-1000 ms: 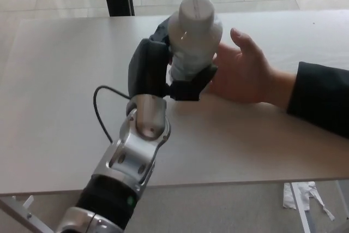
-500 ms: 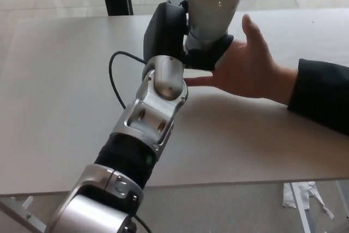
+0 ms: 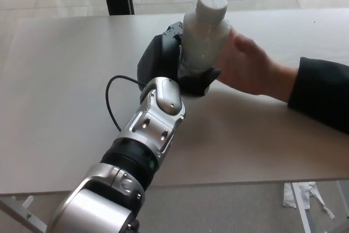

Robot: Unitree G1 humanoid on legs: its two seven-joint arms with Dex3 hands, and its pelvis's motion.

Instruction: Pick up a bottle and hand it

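The robot's left arm came in from the bottom left and reached up and to the right. Its lower part was shiny silver metal with small holes, and a black band sat below that. A thin black cable looped out beside the wrist. The black left hand (image 3: 174,64) was at the end of the arm, with its thick fingers (image 3: 199,82) wrapped round the bottom half of a white plastic bottle with a white cap (image 3: 205,36). The bottle stood almost straight up, leaning a little to the right. The robot's right arm and hand could not be seen.
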